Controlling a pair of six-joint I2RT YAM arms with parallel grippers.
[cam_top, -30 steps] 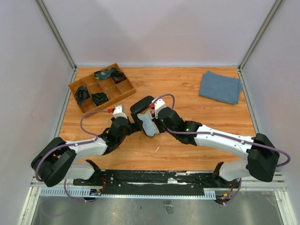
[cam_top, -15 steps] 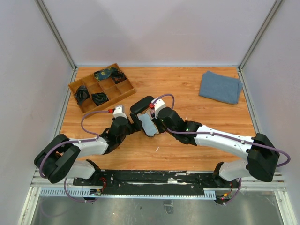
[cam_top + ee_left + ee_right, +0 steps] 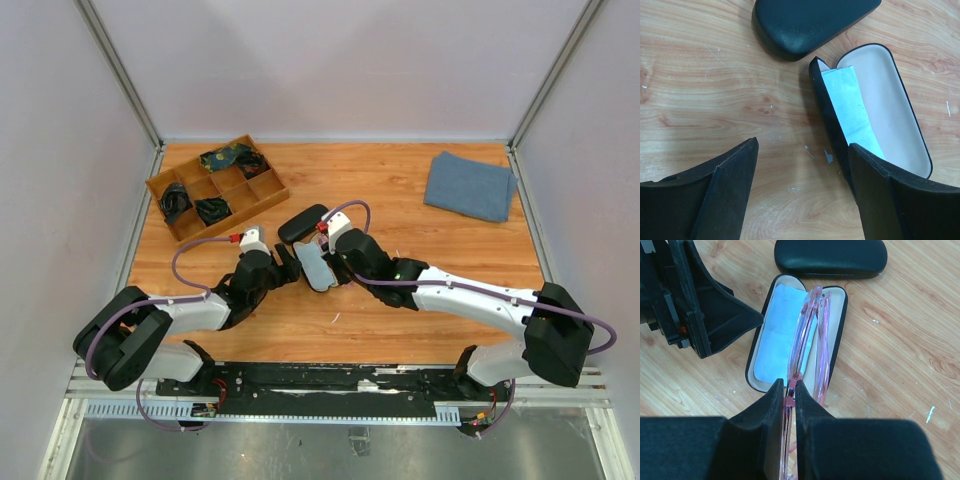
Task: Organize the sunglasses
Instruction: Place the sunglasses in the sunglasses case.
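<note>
Your right gripper (image 3: 790, 390), at the bottom centre of the right wrist view, is pressed nearly together and pinches the pale pink sunglasses (image 3: 803, 330) by the frame. They are folded, with the long axis running up-frame, over the open case (image 3: 839, 305) and its blue cloth (image 3: 772, 340). Your left gripper (image 3: 802, 150) stands spread beside that case. A closed case (image 3: 830, 259) lies beyond.

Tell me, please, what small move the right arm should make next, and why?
Probably lower the pink sunglasses down into the open case. The right jaws are shut on the folded frame, which hangs over the case, where only the blue cloth lies; the left jaws stand open beside its edge.
</note>
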